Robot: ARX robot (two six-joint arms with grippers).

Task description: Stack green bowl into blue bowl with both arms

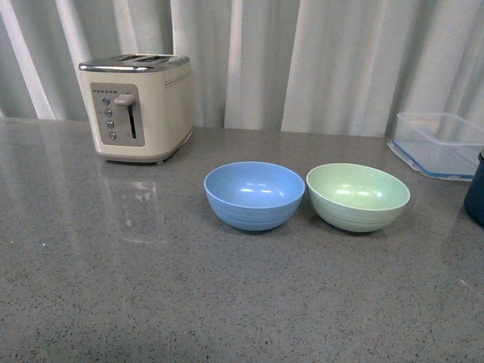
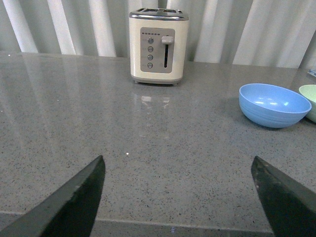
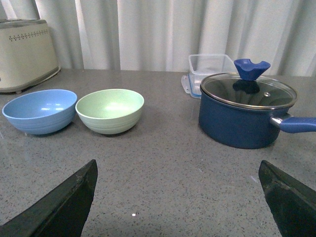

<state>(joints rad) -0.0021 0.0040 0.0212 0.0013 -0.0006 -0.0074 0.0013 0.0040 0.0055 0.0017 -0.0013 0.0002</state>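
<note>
The mint-green round plastic bowl (image 1: 358,197) sits at three o'clock of the sky-blue round plastic bowl (image 1: 254,195), perhaps touching; left and right jaws stand wide.

grey speckled countertop (image 1: 151,302) runs out ahead of the left fingers (image 2: 74,202) and the right fingers (image 3: 64,207), polished enough to carry pale streaky reflections and a few small bright glints, and its near edge shows as a line between the two left fingers. far beyond both pairs of fingers a pleated white-grey curtain (image 1: 302,60) hangs down to the counter's back edge and closes off the whole rear across all three views. light is soft and even, the curtain folds shade only gently, and shadows on the surface are faint.
</note>
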